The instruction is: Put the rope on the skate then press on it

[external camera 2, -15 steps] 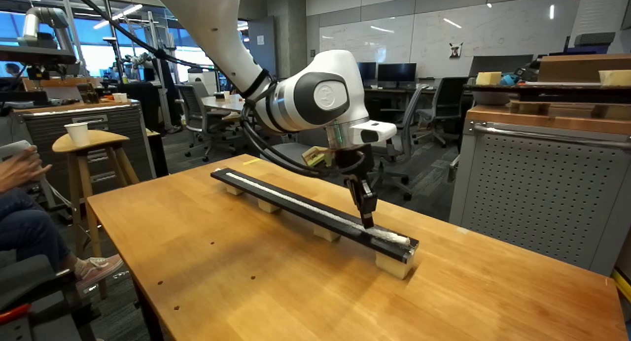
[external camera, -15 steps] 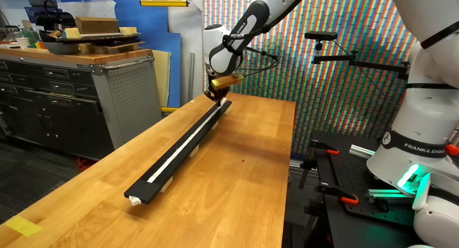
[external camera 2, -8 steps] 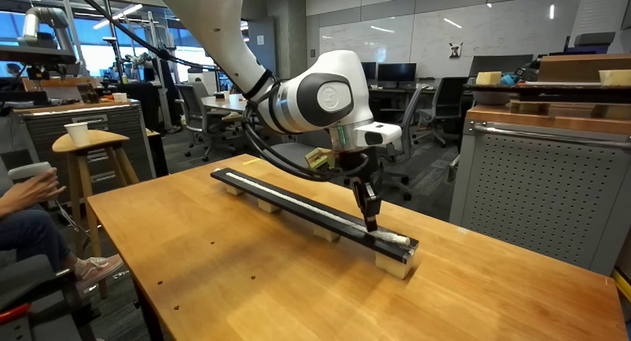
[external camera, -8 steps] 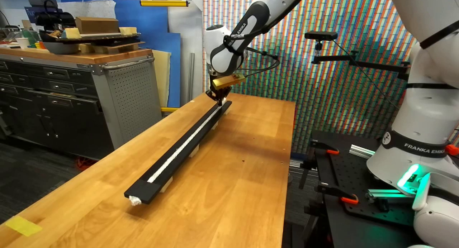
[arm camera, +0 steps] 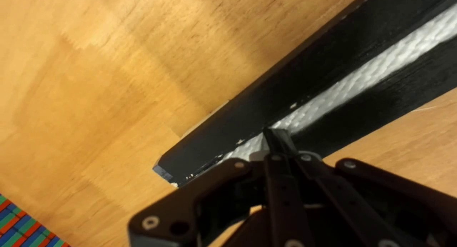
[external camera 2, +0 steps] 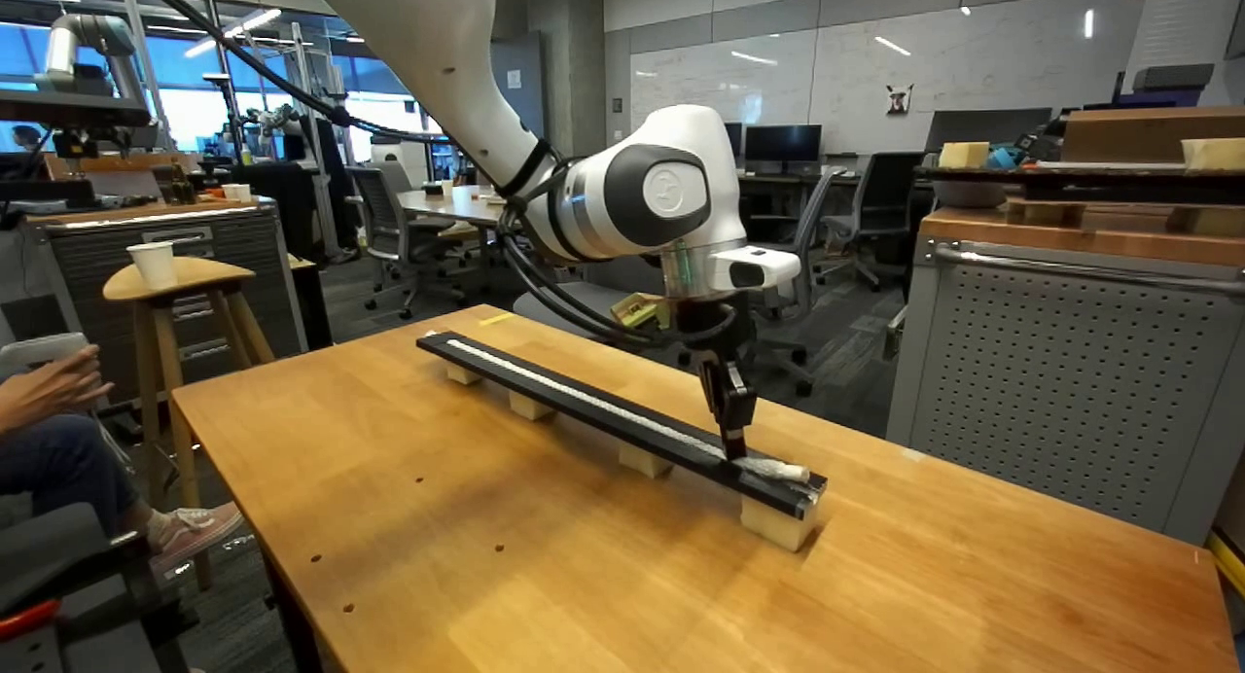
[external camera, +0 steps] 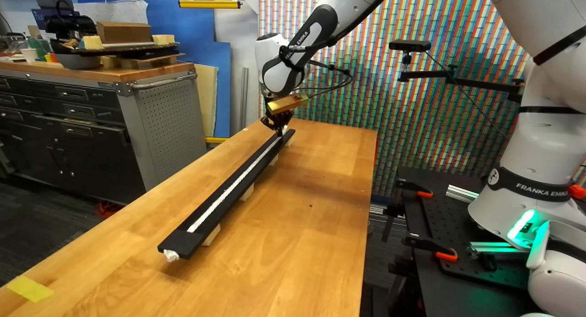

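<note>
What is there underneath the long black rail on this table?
Pale blocks are under the black rail, standing on the wooden table; four show in both exterior views. The rail hides its own underside and most of the blocks' tops, so these cannot be seen.

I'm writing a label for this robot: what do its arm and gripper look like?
The arm is white and rounded, with dark grey panels, black bands and cables. A black band on its base reads FRANKA EMIKA, above a glowing green light. A gold box sits above the black gripper, which has angular links, pale screw heads and slim fingers.
</note>
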